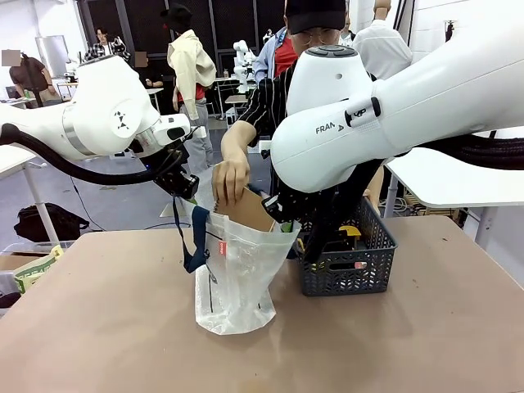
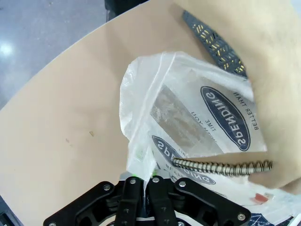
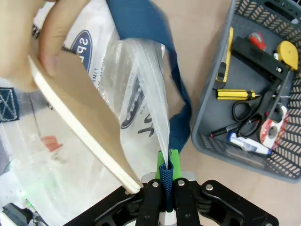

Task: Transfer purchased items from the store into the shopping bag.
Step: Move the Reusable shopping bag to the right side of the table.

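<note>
Left gripper [image 2: 143, 178] and right gripper [image 3: 168, 162] are clamped on opposite rims of the bag [image 1: 237, 278], stretching its mouth open; a hand [image 1: 229, 176] holds a notebook [image 1: 246, 211] edge-down between them, with the basket [image 1: 348, 278] just right of the bag

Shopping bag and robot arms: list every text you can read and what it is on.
"SPENDING": navy oval logo on the shopping bag.
"BETTER THAN": print beside that oval, cut off.
"FRA": right arm, rest hidden.
Red tag: too small to read.
</note>
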Motion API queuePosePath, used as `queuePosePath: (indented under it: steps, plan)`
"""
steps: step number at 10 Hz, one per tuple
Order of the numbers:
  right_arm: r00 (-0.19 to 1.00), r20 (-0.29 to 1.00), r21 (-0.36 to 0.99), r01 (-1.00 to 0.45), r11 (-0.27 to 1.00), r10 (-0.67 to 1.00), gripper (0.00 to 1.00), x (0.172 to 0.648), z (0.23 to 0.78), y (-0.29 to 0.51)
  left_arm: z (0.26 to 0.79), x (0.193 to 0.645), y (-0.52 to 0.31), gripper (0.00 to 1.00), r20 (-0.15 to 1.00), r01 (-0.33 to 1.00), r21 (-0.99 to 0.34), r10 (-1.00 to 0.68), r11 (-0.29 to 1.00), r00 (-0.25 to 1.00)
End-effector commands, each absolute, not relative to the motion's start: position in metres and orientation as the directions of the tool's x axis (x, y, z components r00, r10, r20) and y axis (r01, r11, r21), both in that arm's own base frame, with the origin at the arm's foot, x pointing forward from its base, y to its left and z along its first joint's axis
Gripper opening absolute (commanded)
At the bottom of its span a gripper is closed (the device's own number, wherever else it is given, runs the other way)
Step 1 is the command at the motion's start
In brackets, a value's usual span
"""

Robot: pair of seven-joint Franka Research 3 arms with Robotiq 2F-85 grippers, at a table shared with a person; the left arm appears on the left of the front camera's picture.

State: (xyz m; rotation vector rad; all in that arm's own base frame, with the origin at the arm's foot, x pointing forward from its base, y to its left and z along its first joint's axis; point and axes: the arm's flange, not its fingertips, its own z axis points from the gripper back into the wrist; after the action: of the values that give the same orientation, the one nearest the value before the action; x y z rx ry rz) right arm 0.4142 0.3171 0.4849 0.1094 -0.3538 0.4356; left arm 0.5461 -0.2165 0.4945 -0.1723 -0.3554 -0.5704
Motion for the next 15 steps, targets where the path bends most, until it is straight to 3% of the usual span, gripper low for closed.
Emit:
queuePosePath:
  steps: [1,15]
  plan:
    - [0.84,0.37,0.045,-0.442,0.896,0.396,0.0,0.4157,0.486,0.317,0.4955,0.5455,-0.2146,0.0,0.384,0.552,-0.056,-0.492,0.832,0.781]
    - [0.84,0.37,0.045,-0.442,0.896,0.396,0.0,0.4157,0.486,0.317,0.4955,0.5455,-0.2146,0.0,0.384,0.552,-0.056,-0.492,0.832,0.781]
